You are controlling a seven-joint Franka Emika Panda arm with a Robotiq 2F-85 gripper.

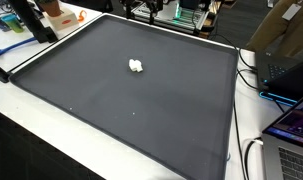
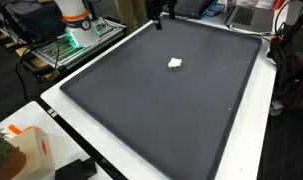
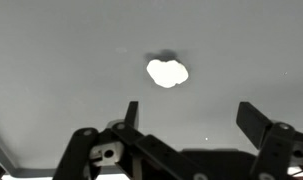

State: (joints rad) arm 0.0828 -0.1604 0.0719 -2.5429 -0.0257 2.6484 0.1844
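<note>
Overhead, the gripper hangs above a dark mat with its jaws released and spread wide, nothing between them. Its two black fingers rise from the lower edge of the wrist view, one near the lower centre of the frame, the other at the lower right.

The white lump lies alone on the mat. It is higher in that frame than the fingertips and well apart from them, so it sits ahead of the jaws rather than beneath them. It is not centred on the gap either, but lies closer to the line of the lower-centre finger than to the one at the lower right.

The lump is lobed and somewhat wider than tall. Its longer side runs across the frame, roughly parallel to the span between the fingers. A small shadow touches its upper edge.

In both exterior views the lump shows as a small pale spot in the upper middle of the mat, well in from every border. The mat covers most of a white desk, whose rim appears along the lower left of the frame. The gripper appears in both exterior views, at the top edge of the frame.
</note>
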